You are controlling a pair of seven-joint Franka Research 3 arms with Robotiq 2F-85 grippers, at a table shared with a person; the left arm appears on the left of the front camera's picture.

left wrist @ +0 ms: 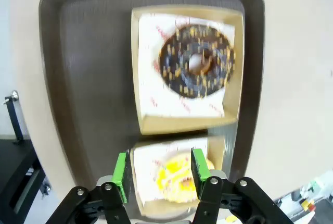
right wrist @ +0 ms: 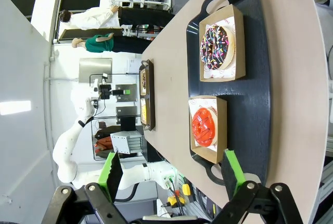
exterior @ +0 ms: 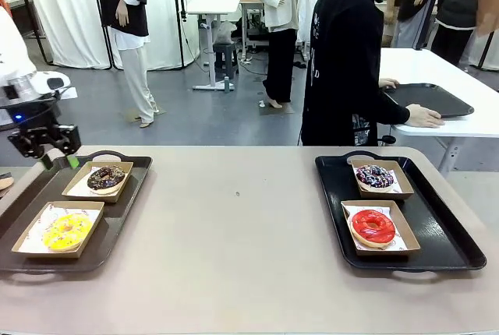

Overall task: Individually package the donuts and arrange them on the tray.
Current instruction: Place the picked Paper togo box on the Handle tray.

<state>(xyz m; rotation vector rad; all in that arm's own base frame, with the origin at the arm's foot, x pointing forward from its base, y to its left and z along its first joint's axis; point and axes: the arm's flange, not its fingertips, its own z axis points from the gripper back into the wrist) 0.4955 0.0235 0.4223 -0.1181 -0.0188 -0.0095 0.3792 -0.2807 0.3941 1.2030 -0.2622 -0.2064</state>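
table: I see one beige tabletop [exterior: 234, 234]
left side: dark brown tray [exterior: 129, 199] flat on it, near my left edge
right side: second tray, black, handles front and back
middle: bare strip between trays, well apart

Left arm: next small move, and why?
Probably lift the left gripper clear and back. It hangs above the left tray with nothing between its partly open fingers, and all four donuts already sit in paper trays: yellow donut, chocolate donut, sprinkled donut, red donut.
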